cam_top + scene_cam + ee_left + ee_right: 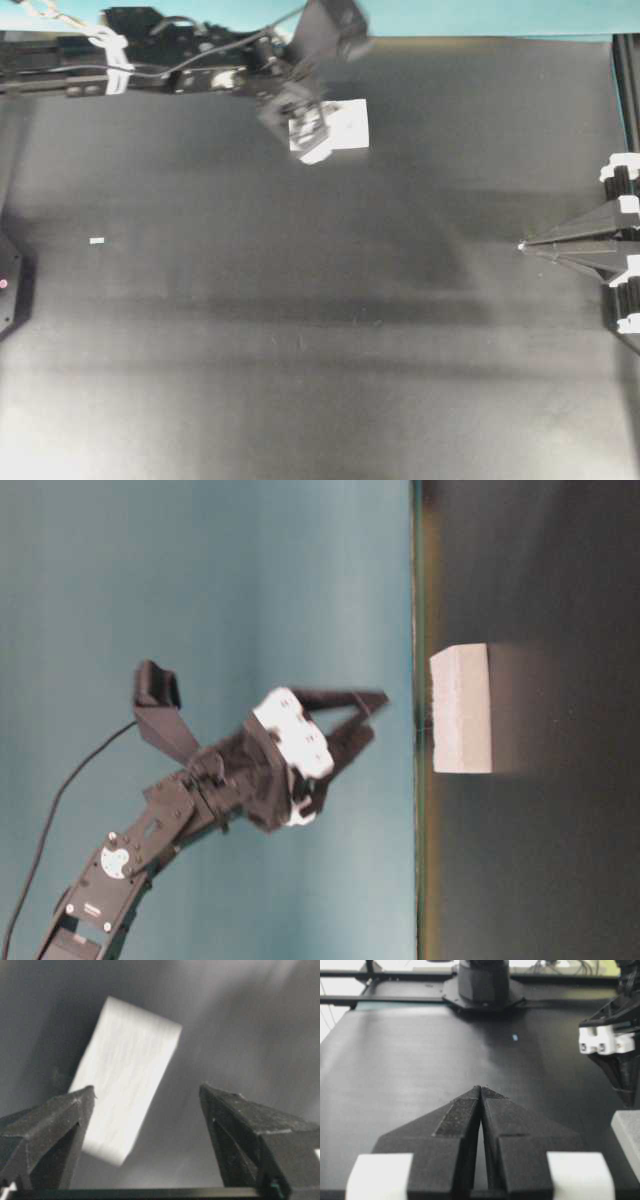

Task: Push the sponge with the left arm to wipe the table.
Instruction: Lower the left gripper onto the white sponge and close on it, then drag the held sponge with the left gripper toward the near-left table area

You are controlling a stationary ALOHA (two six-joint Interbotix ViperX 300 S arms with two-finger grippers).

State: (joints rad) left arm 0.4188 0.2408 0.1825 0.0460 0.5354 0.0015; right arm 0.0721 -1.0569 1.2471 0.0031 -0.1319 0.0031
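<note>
Near the counter's (300,330) teal far edge we see the white sponge (345,125) lying flat, our left gripper (150,1110) spread wide just above it without gripping, while our right gripper (481,1091) rests pressed together at the right side.

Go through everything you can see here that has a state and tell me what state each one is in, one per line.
Sponge: lying flat on the table, not gripped.
Left tool: open, fingers apart, sponge just ahead of it, nothing between them.
Right tool: shut, fingertips together, holding nothing, away from the sponge.
Table: bare black surface, faintly streaked.
White fleck: lying loose on the table.
</note>
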